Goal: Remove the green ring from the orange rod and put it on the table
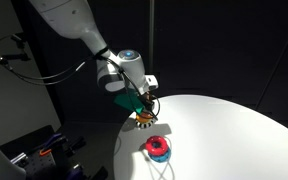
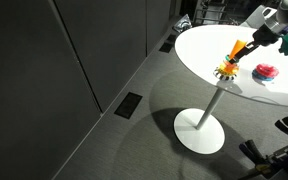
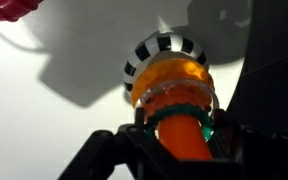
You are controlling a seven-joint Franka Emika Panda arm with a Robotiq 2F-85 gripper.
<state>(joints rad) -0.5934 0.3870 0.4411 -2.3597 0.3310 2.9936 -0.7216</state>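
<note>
The orange rod (image 3: 174, 85) fills the middle of the wrist view, rising from its round base (image 3: 164, 48) with a striped edge. The green ring (image 3: 176, 110) sits around the rod. My gripper (image 3: 177, 125) has a finger on each side of the ring and is shut on it. In both exterior views the gripper (image 1: 142, 101) (image 2: 256, 40) is partway down the rod (image 1: 145, 113) (image 2: 235, 53), which leans over near the edge of the white table (image 1: 234, 130) (image 2: 199, 50). The ring shows as green at the fingers (image 1: 127, 101).
A blue ring (image 1: 158, 148) (image 2: 266, 71) with a red ring on top lies flat on the table close to the rod's base. The table stands on a single white pedestal (image 2: 206, 125). Dark panels and walls surround it. Equipment sits on the floor (image 1: 34, 150).
</note>
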